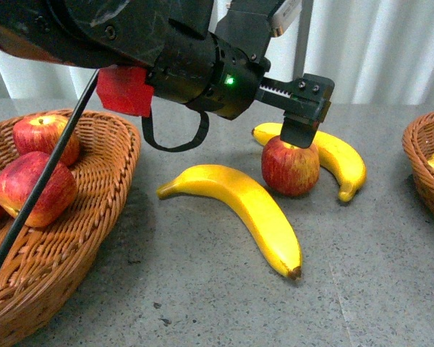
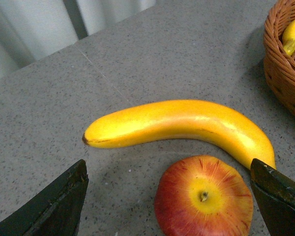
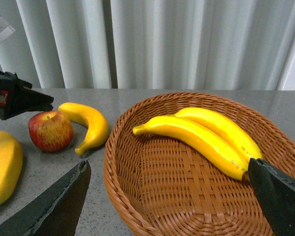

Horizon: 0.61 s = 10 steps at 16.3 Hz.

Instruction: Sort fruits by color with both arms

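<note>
We see the left end effector (image 1: 301, 130) spread wide and empty, hovering over the red apple (image 1: 290, 168), whose yellow-streaked top and dark stem show between its fingers (image 2: 54, 206). The apple stands on the grey table (image 1: 202, 289), just beside a banana (image 1: 333, 155). The right end effector (image 3: 167, 167) is likewise wide open, holding nothing, above a wicker basket (image 3: 123, 172) with two bananas (image 3: 201, 137).

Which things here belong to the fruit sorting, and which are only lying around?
Job: table apple, near banana, far banana, apple basket, banana basket, left end effector, right end effector.
Not job: white curtain, black cable across the apple basket.
</note>
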Tool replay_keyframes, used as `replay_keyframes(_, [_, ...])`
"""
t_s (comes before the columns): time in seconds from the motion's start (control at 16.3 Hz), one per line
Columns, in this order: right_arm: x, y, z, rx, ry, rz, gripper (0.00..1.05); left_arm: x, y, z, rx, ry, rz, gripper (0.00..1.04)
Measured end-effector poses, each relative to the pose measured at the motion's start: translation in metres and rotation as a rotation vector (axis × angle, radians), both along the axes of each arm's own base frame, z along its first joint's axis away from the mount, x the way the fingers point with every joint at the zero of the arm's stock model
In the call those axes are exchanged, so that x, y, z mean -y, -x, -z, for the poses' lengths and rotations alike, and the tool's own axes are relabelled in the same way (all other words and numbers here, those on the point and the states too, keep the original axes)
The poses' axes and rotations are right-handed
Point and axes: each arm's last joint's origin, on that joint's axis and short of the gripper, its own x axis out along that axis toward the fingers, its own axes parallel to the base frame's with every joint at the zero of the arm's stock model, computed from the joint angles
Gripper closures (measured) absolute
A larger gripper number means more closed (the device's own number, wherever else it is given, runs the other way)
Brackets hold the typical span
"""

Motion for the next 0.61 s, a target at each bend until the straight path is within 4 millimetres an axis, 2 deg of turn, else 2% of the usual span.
replay_keyframes(0.12, [0.000, 0.000, 0.000, 0.000, 0.000, 0.000, 0.06, 0.010, 0.000, 0.007, -0.025, -0.018, 0.026, 0.07])
replay_keyframes(0.31, [0.000, 0.000, 0.000, 0.000, 0.000, 0.000, 0.06, 0.017, 0.004, 0.028, -0.069, -0.114, 0.033, 0.07])
replay_keyframes(0.43, [0.000, 0.000, 0.000, 0.000, 0.000, 0.000, 0.06, 0.015, 0.002, 0.040, -0.080, -0.153, 0.011, 0.07])
replay_keyframes(0.61, [0.000, 0.000, 0.000, 0.000, 0.000, 0.000, 0.06, 0.012, 0.001, 0.042, -0.077, -0.156, 0.019, 0.07])
